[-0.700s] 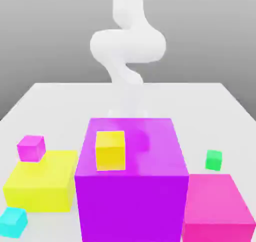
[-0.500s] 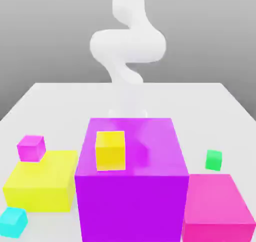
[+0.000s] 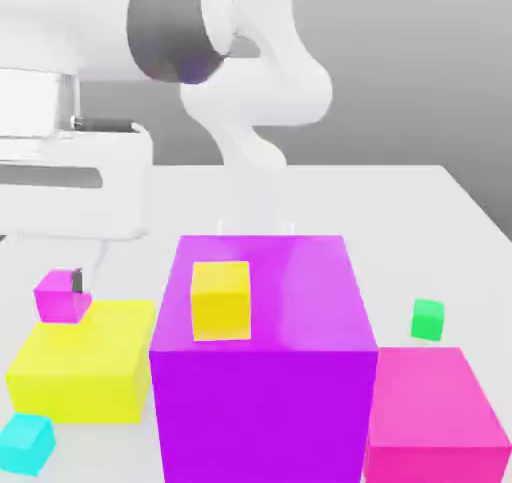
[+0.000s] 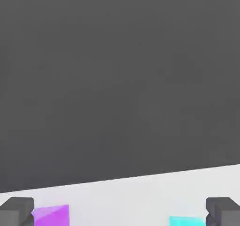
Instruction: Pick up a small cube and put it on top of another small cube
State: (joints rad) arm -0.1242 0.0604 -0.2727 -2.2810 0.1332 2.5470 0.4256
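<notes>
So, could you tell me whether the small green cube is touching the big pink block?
Apart. In the exterior view, bare table separates the small green cube from the big pink block.

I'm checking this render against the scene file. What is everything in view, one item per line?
small cyan cube: 1, cyan, on the table at the exterior view's lower left, in front of the big yellow block
small magenta cube: 1, magenta, on the big yellow block
small green cube: 1, green, exterior view's right
small yellow cube: 1, yellow, on the purple block
big yellow block: 1, yellow, left
big purple block: 1, purple, centre
big pink block: 1, pink, lower right
table: 1, white
arm: 1, white
gripper: 1, dark fingers apart
</notes>
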